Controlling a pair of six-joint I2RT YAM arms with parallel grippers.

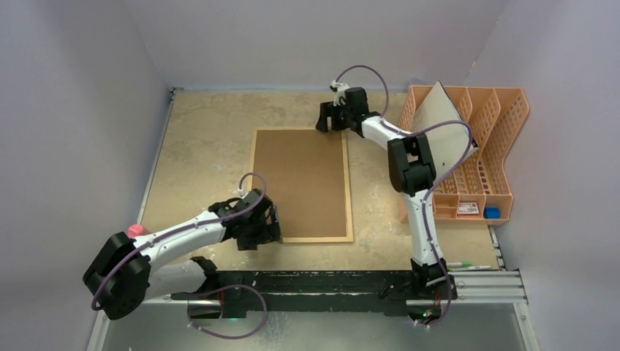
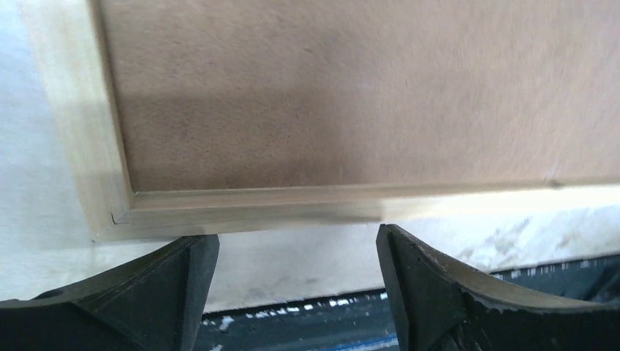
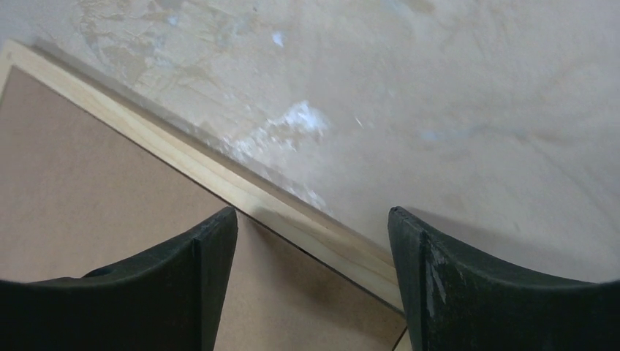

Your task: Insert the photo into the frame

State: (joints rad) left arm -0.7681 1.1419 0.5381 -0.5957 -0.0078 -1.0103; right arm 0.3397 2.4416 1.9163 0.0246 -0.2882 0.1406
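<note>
The frame (image 1: 300,183) lies flat in the middle of the table with its brown fibreboard back up and a thin light-wood rim around it. The photo is out of view. My left gripper (image 1: 274,225) is at the frame's near-left corner. In the left wrist view it (image 2: 296,234) is open, its fingertips just short of the near wooden rail (image 2: 292,208), with nothing between them. My right gripper (image 1: 330,121) is at the far-right corner. In the right wrist view it (image 3: 313,212) is open and straddles the rail (image 3: 241,186), one finger over the backboard and one over the table.
An orange file rack (image 1: 490,146) stands at the right with a grey-white board (image 1: 442,124) leaning in it and small items in its near compartments. Pens (image 1: 468,266) lie by the right arm's base. A pink object (image 1: 137,231) sits at the left edge.
</note>
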